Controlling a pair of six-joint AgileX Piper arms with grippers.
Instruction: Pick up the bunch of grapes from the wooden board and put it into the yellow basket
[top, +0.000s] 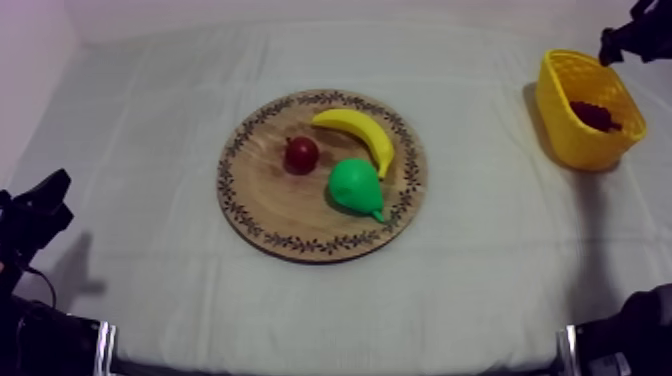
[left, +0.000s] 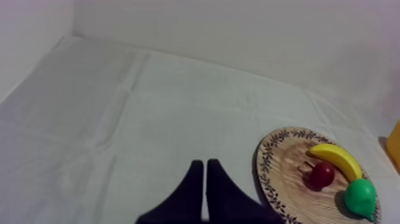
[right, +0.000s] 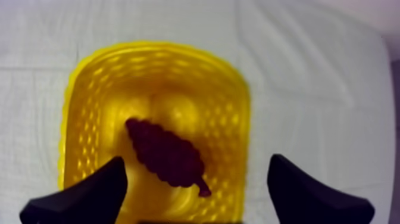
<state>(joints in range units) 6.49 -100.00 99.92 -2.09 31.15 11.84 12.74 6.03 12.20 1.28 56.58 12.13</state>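
We work in a lab-style test setup: a table (top: 150, 300) draped in plain grey-white cloth (top: 480, 270), a bare pale wall (left: 238, 36) close behind it, and toy fruit (top: 355, 183), a banana (top: 362, 132) among it, staged on a round wooden board (top: 290, 215) near a yellow basket (top: 560, 112)

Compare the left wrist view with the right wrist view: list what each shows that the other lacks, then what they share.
Left wrist view alone: the wooden board carrying banana, small red fruit and pear, plus the shut left tool. Right wrist view alone: the open right tool above the bunch of grapes. Both: the yellow basket and the cloth.
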